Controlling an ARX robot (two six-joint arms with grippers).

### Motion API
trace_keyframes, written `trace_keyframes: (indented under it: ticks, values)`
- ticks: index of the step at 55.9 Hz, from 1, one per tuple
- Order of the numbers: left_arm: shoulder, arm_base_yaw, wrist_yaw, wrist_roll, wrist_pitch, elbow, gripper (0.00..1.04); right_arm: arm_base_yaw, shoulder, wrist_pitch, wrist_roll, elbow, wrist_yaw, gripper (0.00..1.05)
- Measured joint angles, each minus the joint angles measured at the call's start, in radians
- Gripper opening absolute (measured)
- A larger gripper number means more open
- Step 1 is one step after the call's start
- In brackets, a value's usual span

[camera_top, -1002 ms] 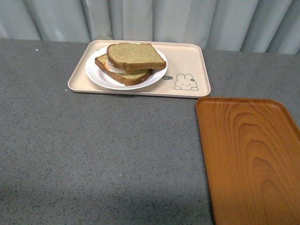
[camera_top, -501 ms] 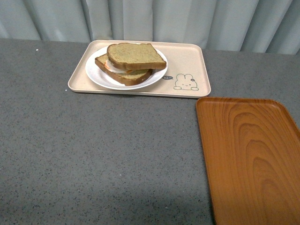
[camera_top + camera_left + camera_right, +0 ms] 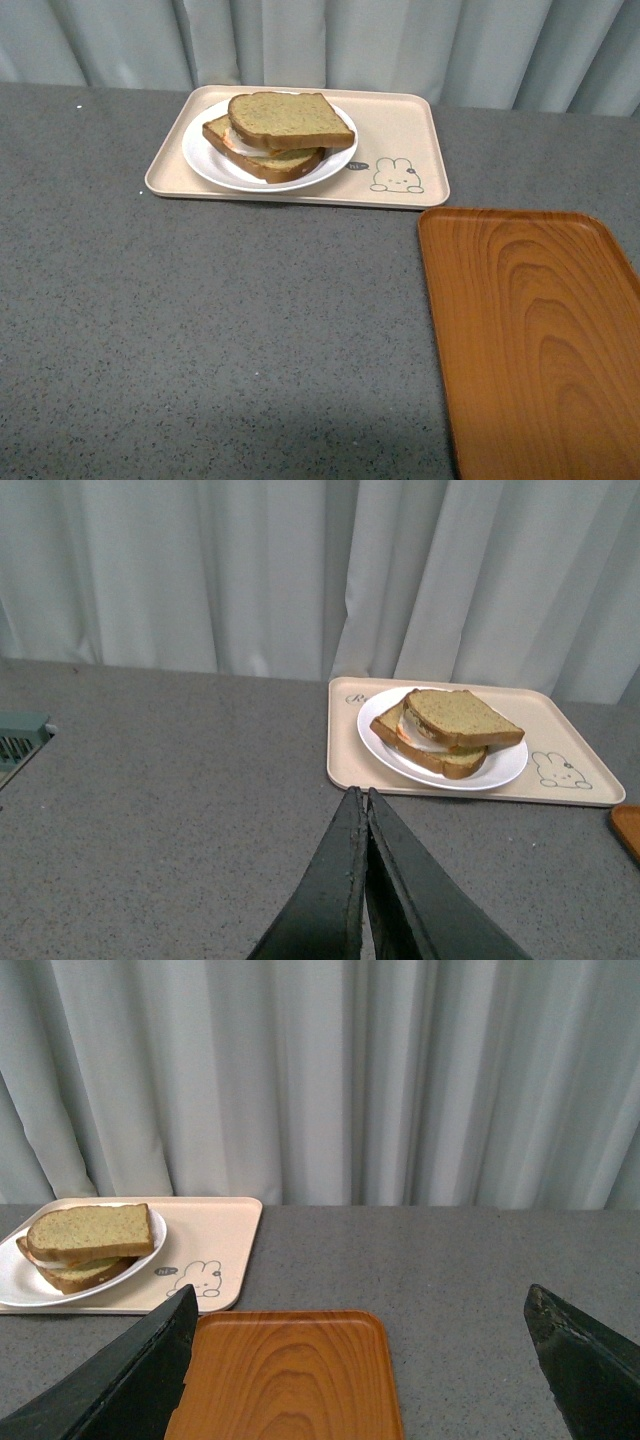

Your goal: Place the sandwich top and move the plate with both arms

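Front view: sandwich top [image 3: 290, 118] sits on the egg slice [image 3: 262, 155], on the plate [image 3: 268, 146] inside the rabbit tray [image 3: 400, 135]; I see neither arm.
Left wrist: my left end effector [image 3: 364, 805] is clenched, empty, above the tabletop [image 3: 160, 780].
Right wrist: my right end effector [image 3: 360, 1320] is spread wide over the orange tray [image 3: 290, 1375].

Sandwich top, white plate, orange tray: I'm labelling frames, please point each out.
sandwich top [image 3: 290, 118], front view, middle of its upper face
white plate [image 3: 212, 165], front view, bare near-left rim
orange wood-grain tray [image 3: 540, 330], front view, bare centre
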Motion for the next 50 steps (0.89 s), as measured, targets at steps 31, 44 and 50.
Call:
trace_keyframes:
  ticks: [31,44,50]
  values:
    - [-0.042,0.0,0.0,0.0,-0.016,0.0,0.81,0.0,0.0,0.0,0.0,0.0,0.0,0.96]
    - [-0.042,0.0,0.0,0.002,-0.016,0.0,0.99,0.0,0.0,0.0,0.0,0.0,0.0,0.96]
    - [-0.042,0.0,0.0,0.002,-0.016,0.0,0.98,0.0,0.0,0.0,0.0,0.0,0.0,0.96]
